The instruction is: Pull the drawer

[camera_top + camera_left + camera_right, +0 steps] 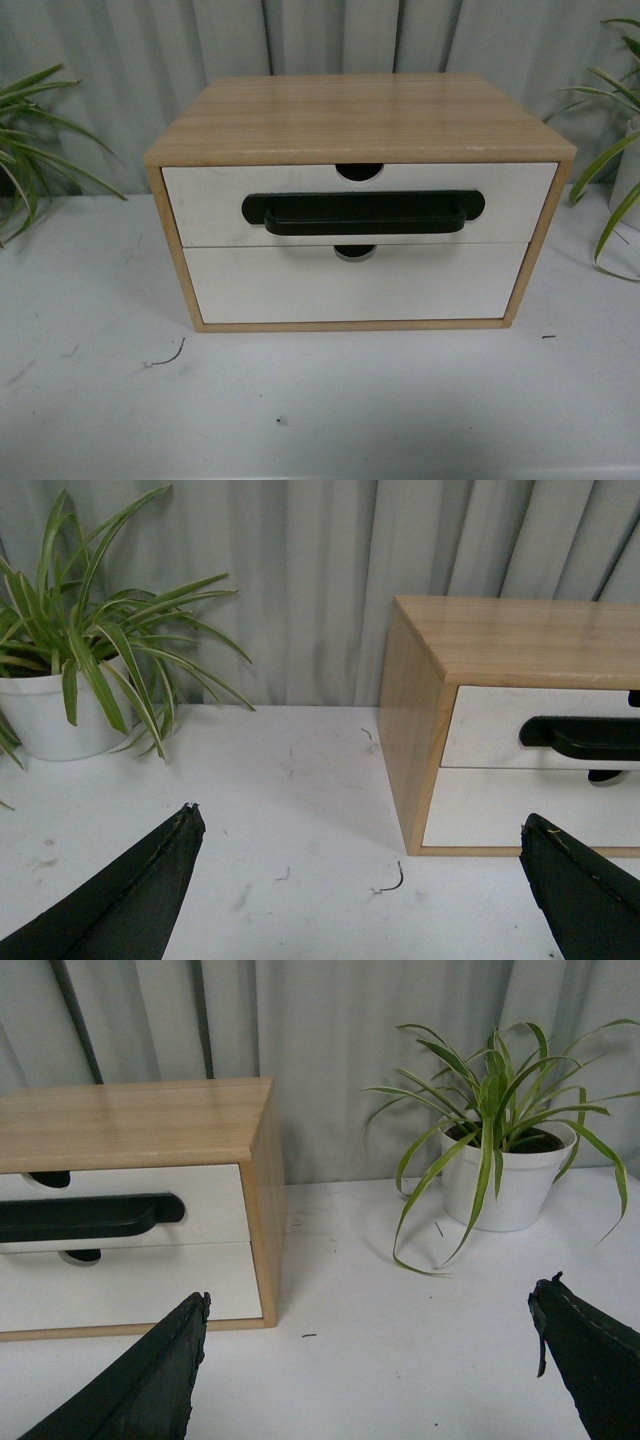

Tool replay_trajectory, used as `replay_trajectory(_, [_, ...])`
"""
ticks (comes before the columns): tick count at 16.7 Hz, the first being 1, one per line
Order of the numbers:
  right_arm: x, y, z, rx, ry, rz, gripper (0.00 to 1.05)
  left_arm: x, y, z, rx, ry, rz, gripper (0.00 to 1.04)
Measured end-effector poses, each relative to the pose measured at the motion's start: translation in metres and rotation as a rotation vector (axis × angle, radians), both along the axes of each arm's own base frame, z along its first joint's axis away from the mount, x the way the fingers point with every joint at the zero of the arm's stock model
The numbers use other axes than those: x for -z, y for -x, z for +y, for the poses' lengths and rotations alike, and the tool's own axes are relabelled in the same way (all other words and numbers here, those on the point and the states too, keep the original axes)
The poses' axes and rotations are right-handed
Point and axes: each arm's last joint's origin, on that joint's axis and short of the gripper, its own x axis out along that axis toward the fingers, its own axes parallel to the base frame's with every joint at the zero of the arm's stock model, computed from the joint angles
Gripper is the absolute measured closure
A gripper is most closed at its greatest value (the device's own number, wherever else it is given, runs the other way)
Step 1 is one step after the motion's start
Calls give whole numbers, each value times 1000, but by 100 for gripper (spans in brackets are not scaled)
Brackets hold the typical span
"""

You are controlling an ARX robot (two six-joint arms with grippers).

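A light wood cabinet [360,118] stands on the white table. Its upper drawer [210,205] has a white front, a long black bar handle [362,213] and a semicircular notch in its top edge; it sits flush, shut. Below it is a white drawer front without a handle [350,285]. Neither arm shows in the front view. My left gripper [360,825] is open over the bare table left of the cabinet [410,710], handle [585,737] at the frame edge. My right gripper [370,1305] is open over the table right of the cabinet [262,1190], handle [85,1216] in sight.
A potted spider plant in a white pot [50,715] stands left of the cabinet, another [500,1185] to its right. Grey curtain hangs behind. A small dark curl of debris [168,358] lies on the white table [320,410] in front.
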Motion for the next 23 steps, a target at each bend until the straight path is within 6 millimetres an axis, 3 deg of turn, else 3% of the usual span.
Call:
replay_trajectory(11, [1, 0, 0, -4, -1, 10, 6, 0, 0, 0, -1, 0, 1, 7])
replay_trajectory(12, [2, -1, 1, -71, -23, 157, 6, 1, 0, -3, -105, 74, 201, 7])
replay_trajectory(13, [-4, -8, 2, -101, -35, 195, 6, -9, -2, -7, -212, 138, 323, 7])
replay_trajectory(14, [-21, -16, 3, -112, -31, 135, 6, -23, -2, -6, -311, 223, 255, 7])
replay_trajectory(16, [-46, -39, 5, -123, -14, 62, 6, -51, -7, -7, -297, 307, 112, 7])
replay_trajectory(17, [-57, -59, 8, -140, -5, 41, 6, -54, -23, -9, -271, 307, 111, 7])
replay_trajectory(18, [-69, -81, 13, -141, 2, 24, 6, -53, -42, -10, -242, 301, 127, 7])
replay_trajectory(20, [-84, -131, 23, -145, 8, 25, 6, -71, -92, -18, -155, 300, 101, 7])
replay_trajectory(21, [-88, -158, 31, -150, 35, 40, 6, -78, -115, -27, -118, 286, 99, 7])
replay_trajectory(23, [-89, -193, 50, -208, 147, 58, 6, -79, -154, -50, 25, 202, 186, 7])
